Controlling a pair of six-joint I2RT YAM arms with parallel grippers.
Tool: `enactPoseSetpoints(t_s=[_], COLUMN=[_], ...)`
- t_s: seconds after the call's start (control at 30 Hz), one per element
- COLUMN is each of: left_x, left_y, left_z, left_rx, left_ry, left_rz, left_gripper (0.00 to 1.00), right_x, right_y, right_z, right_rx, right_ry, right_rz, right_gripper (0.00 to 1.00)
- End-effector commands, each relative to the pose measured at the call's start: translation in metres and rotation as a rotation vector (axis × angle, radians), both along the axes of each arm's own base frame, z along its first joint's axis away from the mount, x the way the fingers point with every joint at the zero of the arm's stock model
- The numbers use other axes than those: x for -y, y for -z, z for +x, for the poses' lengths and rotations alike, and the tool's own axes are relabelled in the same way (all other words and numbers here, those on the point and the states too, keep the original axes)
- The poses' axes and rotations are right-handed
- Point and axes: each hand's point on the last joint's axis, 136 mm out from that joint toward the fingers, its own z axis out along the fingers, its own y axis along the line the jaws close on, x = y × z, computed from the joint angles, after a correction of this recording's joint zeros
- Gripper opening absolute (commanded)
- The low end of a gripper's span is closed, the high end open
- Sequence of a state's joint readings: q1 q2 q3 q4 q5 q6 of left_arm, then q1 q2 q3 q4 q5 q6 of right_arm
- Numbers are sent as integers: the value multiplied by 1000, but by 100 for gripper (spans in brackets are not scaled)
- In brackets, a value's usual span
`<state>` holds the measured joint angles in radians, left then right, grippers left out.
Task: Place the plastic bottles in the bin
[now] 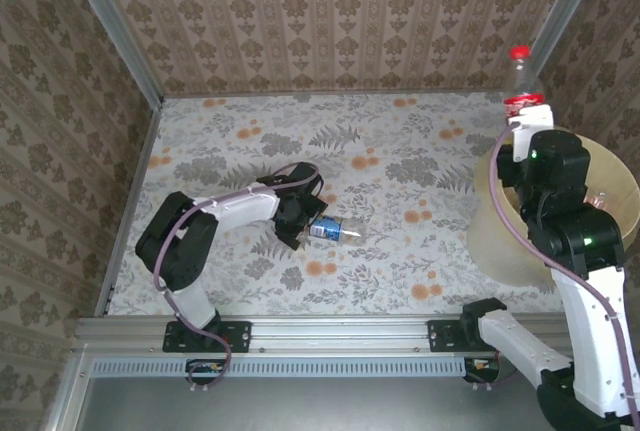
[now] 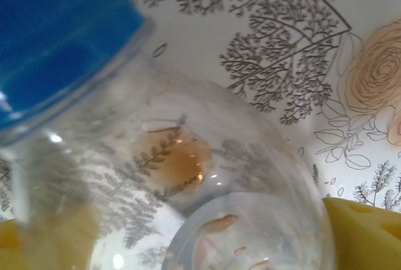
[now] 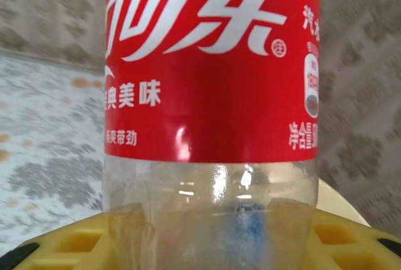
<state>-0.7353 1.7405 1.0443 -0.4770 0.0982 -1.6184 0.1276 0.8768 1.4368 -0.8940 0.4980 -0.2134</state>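
Two bottles, one at each arm.
The jaws of the right arm (image 1: 560, 201) are clamped on the lower end of the red-label bottle (image 1: 522, 86), holding it upright by the far edge of the bin (image 1: 500, 241) at the right side of the tabletop (image 1: 420, 161). The blue-label bottle (image 1: 328, 231) lies on its side mid-tabletop, between the jaws of the left arm (image 1: 230, 209); whether they press it I cannot tell.

Left arm (image 1: 235, 213) white links with chunky black joints, right arm (image 1: 590, 301) the same, purple-grey cables (image 1: 240, 195) running along both, green lights (image 1: 588, 242) glowing on the right, black bases (image 1: 205, 336) bolted down, yellow moulded pads (image 3: 81, 242)
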Motion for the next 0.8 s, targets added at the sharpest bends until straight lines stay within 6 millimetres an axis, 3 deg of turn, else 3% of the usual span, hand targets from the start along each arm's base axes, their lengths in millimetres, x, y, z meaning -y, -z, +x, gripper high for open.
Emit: enactPoseSetpoints(t_s=[0.0,0.17,0.27,0.4,0.47,0.53,0.63,0.7,0.77], left_x=[10,12,11,8,6,5,13,23,37], left_y=[-2,12,13,-1,-15,-34,-72,-101,-143], left_z=[25,29,33,44,52,60,77,86,94], left_rx=[69,52,67,141,211,296,462,579,720], left_ry=[39,73,104,156,189,235,342,433,550], left_rz=[-9,-32,-47,-46,-30,-13,-18,-22,-32], left_gripper=[86,73,66,63,61,59,59,59,59], right_x=[29,54,58,50,45,43,34,11,-25], right_y=[14,49,69,70,55,38,12,4,-1], right_z=[-18,-23,-25,-21,-16,-12,-4,10,27], right_rx=[-81,-221,-319,-342,-266,-169,-14,45,81], right_ry=[156,288,329,300,274,259,201,71,-123], right_rz=[52,132,173,227,258,280,335,414,524], right_gripper=[54,60,73,88,91,100,100,100,100])
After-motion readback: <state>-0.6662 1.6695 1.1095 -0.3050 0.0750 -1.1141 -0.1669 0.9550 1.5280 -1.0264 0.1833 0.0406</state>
